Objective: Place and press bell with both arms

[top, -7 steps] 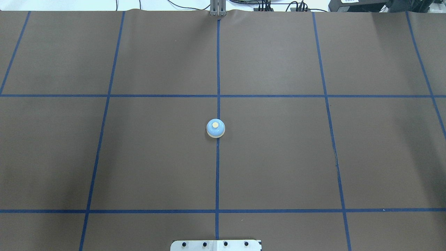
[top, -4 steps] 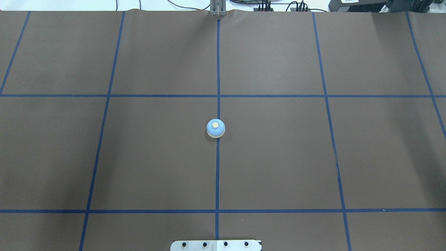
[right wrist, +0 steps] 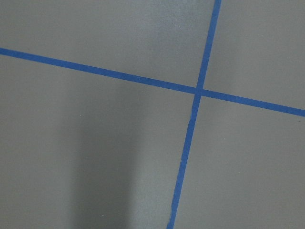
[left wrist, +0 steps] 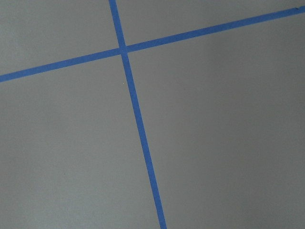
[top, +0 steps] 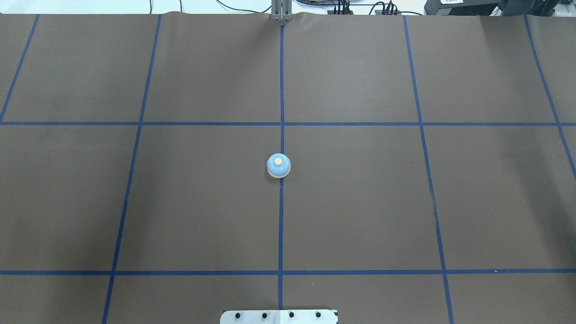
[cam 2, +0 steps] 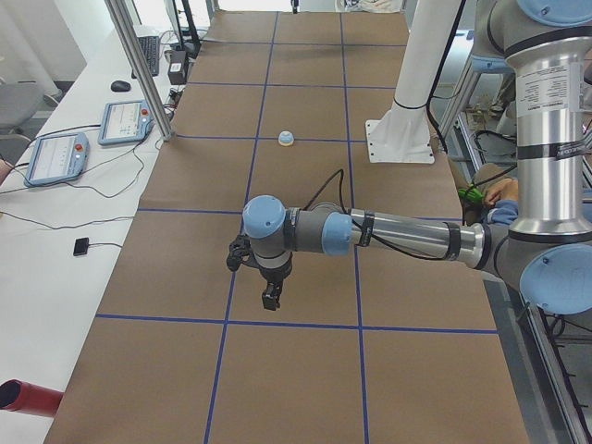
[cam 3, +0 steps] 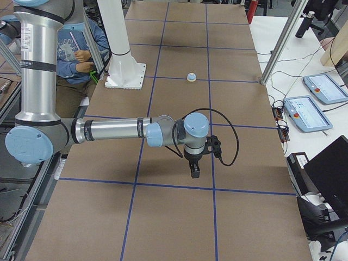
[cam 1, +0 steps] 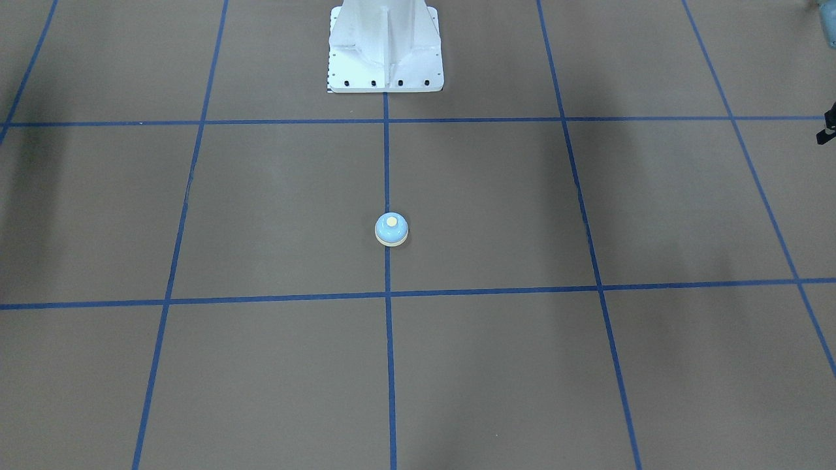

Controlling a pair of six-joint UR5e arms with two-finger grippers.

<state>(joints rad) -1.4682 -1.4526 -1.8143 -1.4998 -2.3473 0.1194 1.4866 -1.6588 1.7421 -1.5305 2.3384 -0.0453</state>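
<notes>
The small light-blue bell (top: 278,165) with a cream button stands upright on the centre blue tape line of the brown mat; it also shows in the front view (cam 1: 391,229) and both side views (cam 2: 287,139) (cam 3: 191,76). No arm is near it. The left gripper (cam 2: 269,298) hangs above the mat far from the bell, seen clearly only in the left side view; I cannot tell if it is open. The right gripper (cam 3: 194,171) hangs likewise in the right side view; I cannot tell its state. Both wrist views show only mat and tape.
The white bolted pedestal (cam 1: 385,46) stands at the robot side of the mat. A metal post (top: 281,11) rises at the far edge. Tablets (cam 2: 55,157) (cam 3: 307,114) and cables lie on the white side table. A seated person (cam 3: 81,49) is behind the robot.
</notes>
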